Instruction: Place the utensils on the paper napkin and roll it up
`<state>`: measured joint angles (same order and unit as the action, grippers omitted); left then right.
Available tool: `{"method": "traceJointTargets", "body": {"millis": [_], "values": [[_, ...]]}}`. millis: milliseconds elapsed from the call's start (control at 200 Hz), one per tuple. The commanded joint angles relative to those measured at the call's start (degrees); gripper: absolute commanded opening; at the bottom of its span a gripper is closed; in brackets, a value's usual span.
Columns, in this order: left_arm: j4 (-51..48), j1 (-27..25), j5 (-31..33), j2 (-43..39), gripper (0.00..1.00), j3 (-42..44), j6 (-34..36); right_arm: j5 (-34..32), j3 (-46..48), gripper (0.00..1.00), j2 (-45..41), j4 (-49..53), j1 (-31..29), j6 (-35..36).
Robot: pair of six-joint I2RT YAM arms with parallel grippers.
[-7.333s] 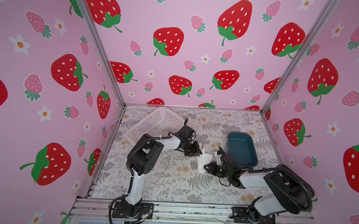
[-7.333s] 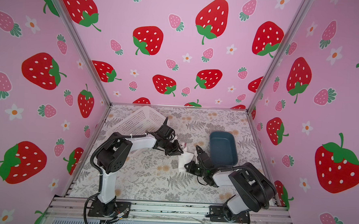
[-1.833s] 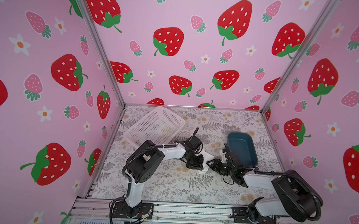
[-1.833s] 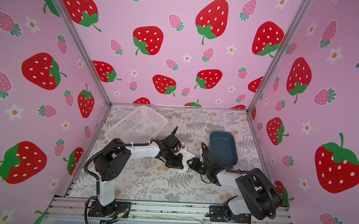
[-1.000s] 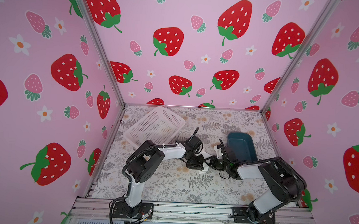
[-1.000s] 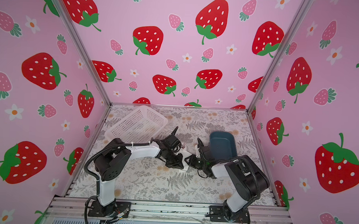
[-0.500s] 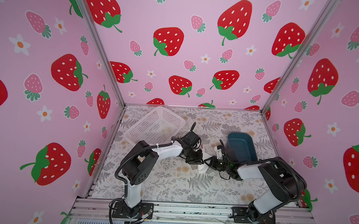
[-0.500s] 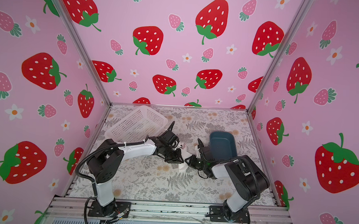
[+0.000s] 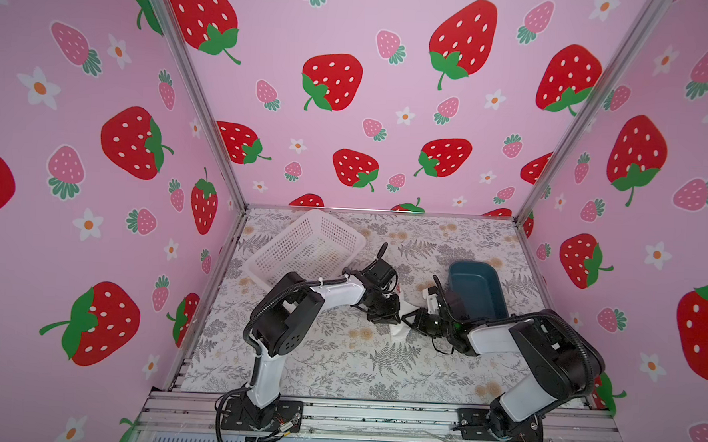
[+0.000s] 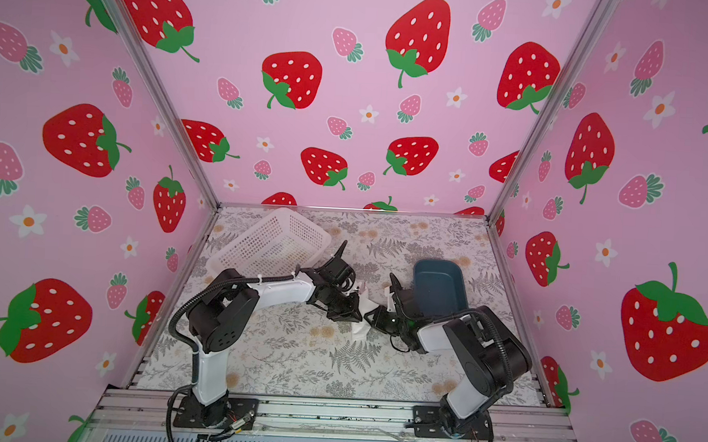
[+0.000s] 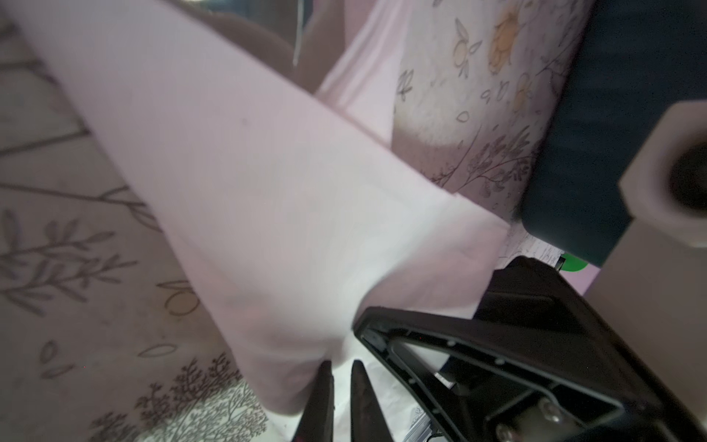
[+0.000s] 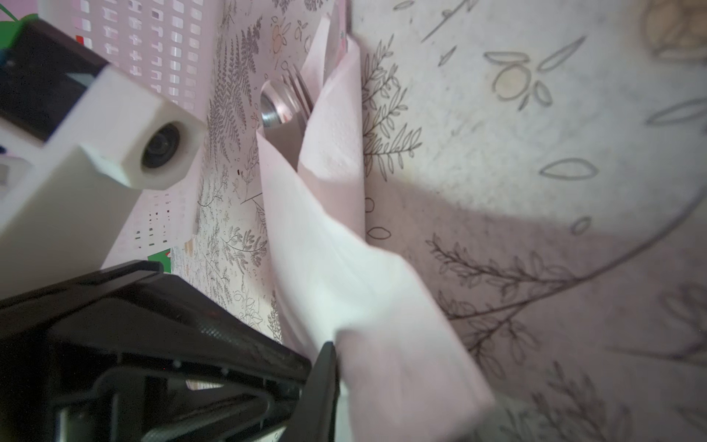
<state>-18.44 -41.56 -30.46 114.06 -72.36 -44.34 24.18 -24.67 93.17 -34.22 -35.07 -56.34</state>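
The paper napkin (image 9: pixel 397 333) (image 10: pixel 359 331) lies on the floral mat as a narrow white roll between my two grippers. In the right wrist view the paper napkin (image 12: pixel 336 245) wraps the utensils (image 12: pixel 285 101): only a spoon bowl and fork tines stick out of its far end. My left gripper (image 9: pixel 389 313) (image 11: pixel 340 369) pinches the near end of the roll, its fingers almost together with paper between them. My right gripper (image 9: pixel 413 318) (image 12: pixel 344 354) meets it from the other side, opening slightly at the same end. One right finger (image 12: pixel 325 382) shows; paper hides its partner.
A white perforated basket (image 9: pixel 305 248) (image 10: pixel 268 242) leans at the back left, close behind the left arm. A dark blue tub (image 9: pixel 478 286) (image 10: pixel 440 284) stands at the right, just behind the right gripper. Pink walls close three sides.
Seven seconds ago the napkin was a broad, loosely folded sheet; now it is a loose, partly open roll. In the last second the left arm's elbow swung left and back and the roll shifted slightly nearer.
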Motion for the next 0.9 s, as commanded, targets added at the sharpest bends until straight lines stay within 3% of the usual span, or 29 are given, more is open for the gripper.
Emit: {"method": "traceJointTargets", "body": {"millis": [0,495,675,895], "values": [[-1.80,-0.35,0.23,1.28,0.13,-0.70,0.48,-0.19,0.49,0.19,0.26,1.75,0.31,-0.18],[-1.43,-0.45,0.33,1.82,0.12,-0.36,0.50,0.35,-1.65,0.33,3.63,2.11,0.31,1.77],[-1.24,-0.58,0.39,1.69,0.12,-0.33,0.39,1.93,-1.64,0.32,5.43,0.61,0.24,1.82],[-1.06,-0.67,0.31,1.43,0.12,-0.33,0.22,3.06,-1.16,0.21,5.96,-1.25,0.22,1.33]]}}
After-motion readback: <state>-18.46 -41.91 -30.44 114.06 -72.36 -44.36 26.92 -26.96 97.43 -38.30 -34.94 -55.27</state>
